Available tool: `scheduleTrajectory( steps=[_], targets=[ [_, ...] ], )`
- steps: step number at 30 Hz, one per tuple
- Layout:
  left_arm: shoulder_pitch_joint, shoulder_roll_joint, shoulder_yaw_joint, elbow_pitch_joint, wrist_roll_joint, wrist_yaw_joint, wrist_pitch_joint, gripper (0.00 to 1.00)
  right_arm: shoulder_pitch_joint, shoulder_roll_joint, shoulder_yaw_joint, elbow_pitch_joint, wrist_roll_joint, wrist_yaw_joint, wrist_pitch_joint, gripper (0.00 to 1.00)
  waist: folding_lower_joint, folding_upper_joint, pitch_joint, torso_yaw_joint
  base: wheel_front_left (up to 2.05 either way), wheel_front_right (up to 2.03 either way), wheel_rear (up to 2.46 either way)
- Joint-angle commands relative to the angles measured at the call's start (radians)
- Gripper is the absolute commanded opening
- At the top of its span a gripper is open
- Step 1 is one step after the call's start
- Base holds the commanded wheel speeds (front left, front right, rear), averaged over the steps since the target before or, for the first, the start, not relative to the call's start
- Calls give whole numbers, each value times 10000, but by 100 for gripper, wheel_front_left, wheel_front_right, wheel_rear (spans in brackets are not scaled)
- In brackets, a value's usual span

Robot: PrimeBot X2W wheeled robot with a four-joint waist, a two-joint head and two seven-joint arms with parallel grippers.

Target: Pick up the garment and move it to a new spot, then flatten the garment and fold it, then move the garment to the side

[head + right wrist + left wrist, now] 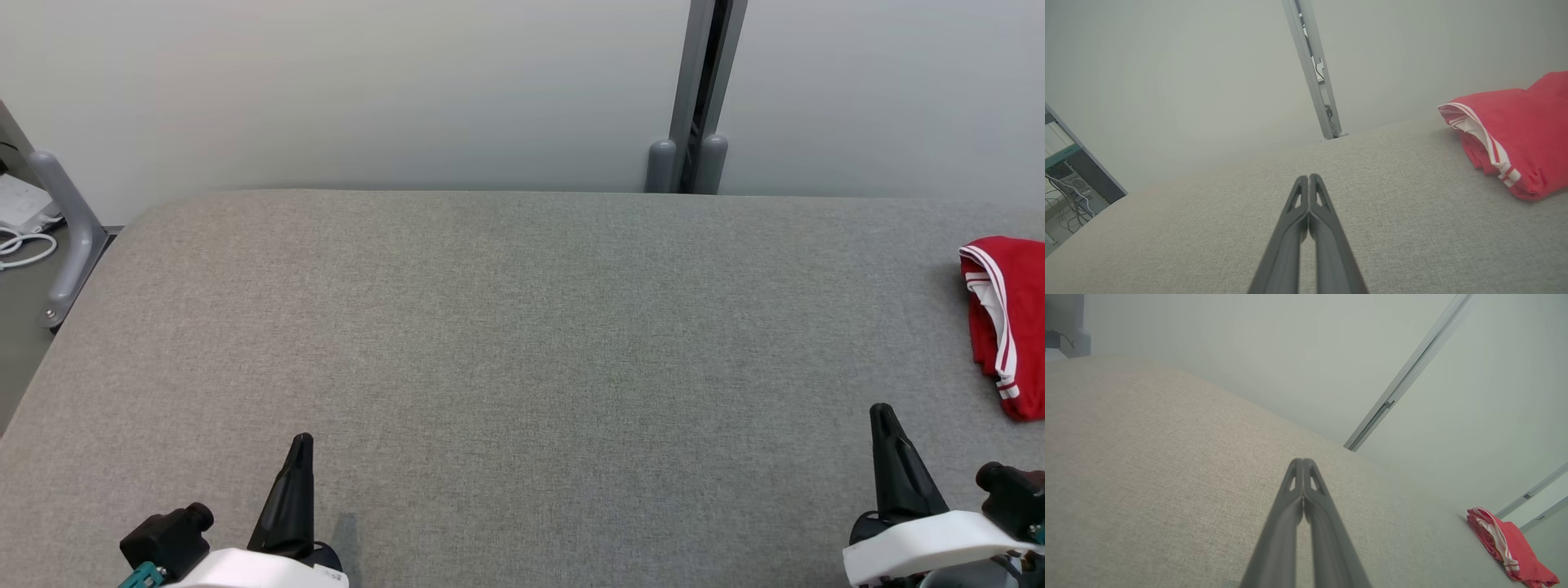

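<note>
Left gripper [300,441]: nearest you, near left, above the surface [506,327]. Fingers pressed tip to tip, nothing between them. Well apart from the garment [1008,318].

Right gripper [880,412]: near right. Clenched the same way, empty. Closer of the two to the garment, yet apart from it; the garment lies farther off and to its right.

Garment: one item, red with white stripe trim, white lining showing between layers. Sits at the right edge of the surface, partly cut off by the head view's border. Compact layered bundle, not spread. Whether that is a finished fold or a starting heap, you cannot tell.

Handling, as a judgement: light, soft, limp, not fragile; it will likely sag and fall open when lifted, and thin cloth may slip from a shallow pinch. You must open a gripper before any grasp. Take hold at the striped edge facing the right gripper, pinching through all layers to move the bundle whole; take two corners, one per gripper, to spread it.

Surface: grey woven covering, flat; its wide middle suits laying out.

Post [694,98]: grey, upright at the far wall, well apart from the garment.
</note>
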Motion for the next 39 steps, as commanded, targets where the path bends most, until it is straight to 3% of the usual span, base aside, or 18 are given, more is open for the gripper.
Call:
scheduleTrajectory(
  steps=[1, 39],
  targets=[
    [-365, 85, 89, -121, -412, 10, 71, 0, -305, -74, -70, -121, 492, 0, 116, 0, 0, 0, 0, -13, 0, 0, 0],
    [-1200, 262, 557, 110, -5117, -13, 1310, 0, -788, -139, -560, 86, 6077, -1, 1561, 0, 0, 0, -10, -342, 0, 0, 0]
  ],
)
